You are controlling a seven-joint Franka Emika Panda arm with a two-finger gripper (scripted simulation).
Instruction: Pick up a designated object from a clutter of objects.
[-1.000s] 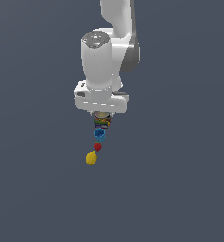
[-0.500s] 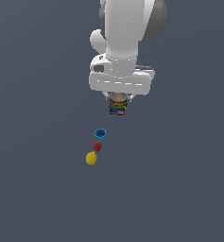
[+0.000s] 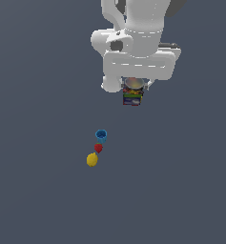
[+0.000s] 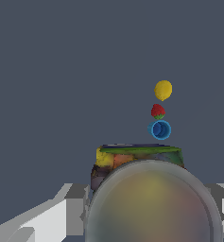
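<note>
We log the can (image 3: 133, 96) clamped between the fingers (image 3: 133, 90) and now well clear of the surface (image 3: 38, 190) — half a second ago it hung just above the blue cup (image 3: 101, 136), now well apart from it. Cup, strawberry (image 3: 98, 148) and lemon (image 3: 92, 159) remain in their row, undisturbed. In the wrist view the can's pale top fills the foreground. Pick looks essentially complete — grip appears secure.
</note>
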